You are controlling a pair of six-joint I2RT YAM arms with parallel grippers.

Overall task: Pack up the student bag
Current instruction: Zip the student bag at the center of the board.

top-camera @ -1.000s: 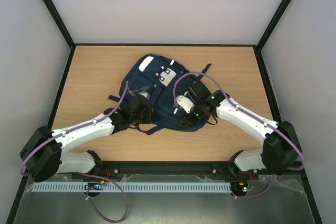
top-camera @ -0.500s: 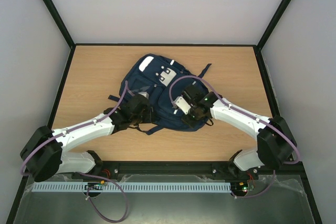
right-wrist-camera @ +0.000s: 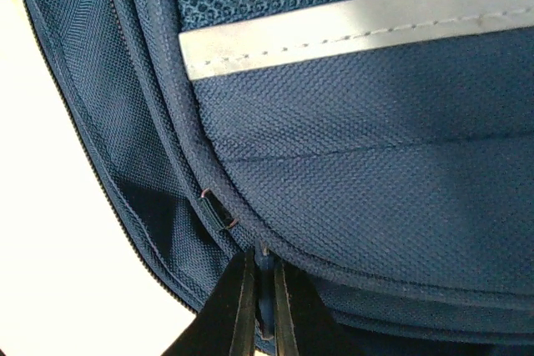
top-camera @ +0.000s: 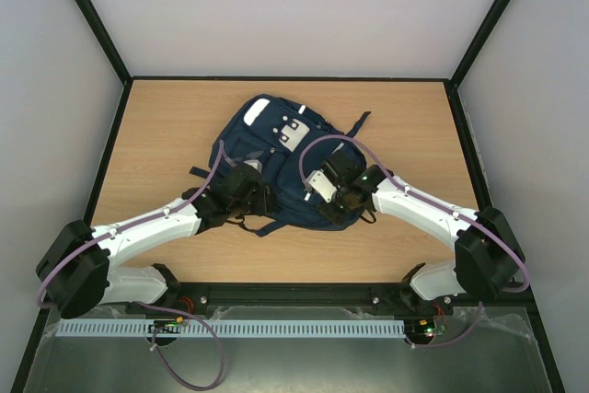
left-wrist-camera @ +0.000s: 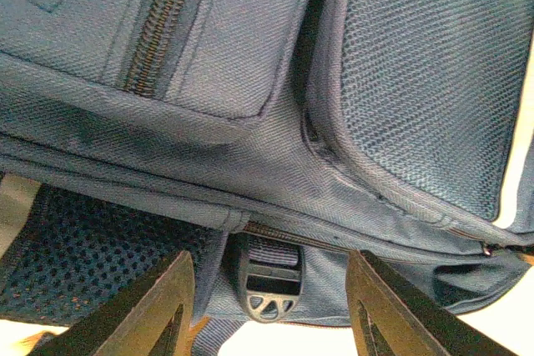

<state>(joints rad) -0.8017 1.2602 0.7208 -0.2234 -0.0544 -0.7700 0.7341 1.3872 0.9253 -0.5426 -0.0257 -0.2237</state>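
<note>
Wooden table (top-camera: 156, 135): student bag (top-camera: 276, 158) lies flat at its middle, front up. Left gripper (left-wrist-camera: 269, 273): jaws apart astride the strap buckle (left-wrist-camera: 267, 293), clamping nothing, presumably steadying that edge. Right gripper (right-wrist-camera: 262, 264): pinched onto a thin dark tab (right-wrist-camera: 264, 310) at the zipper seam, likely to draw it open.

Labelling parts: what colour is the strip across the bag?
The strip is silvery white; clearest in the right wrist view.

The student bag (top-camera: 276, 163) is matt navy woven cloth — its buckle (left-wrist-camera: 269, 288), at 6 o'clock from the left wrist, probably plastic; the tabletop (top-camera: 156, 135), smooth wood-grain.
</note>
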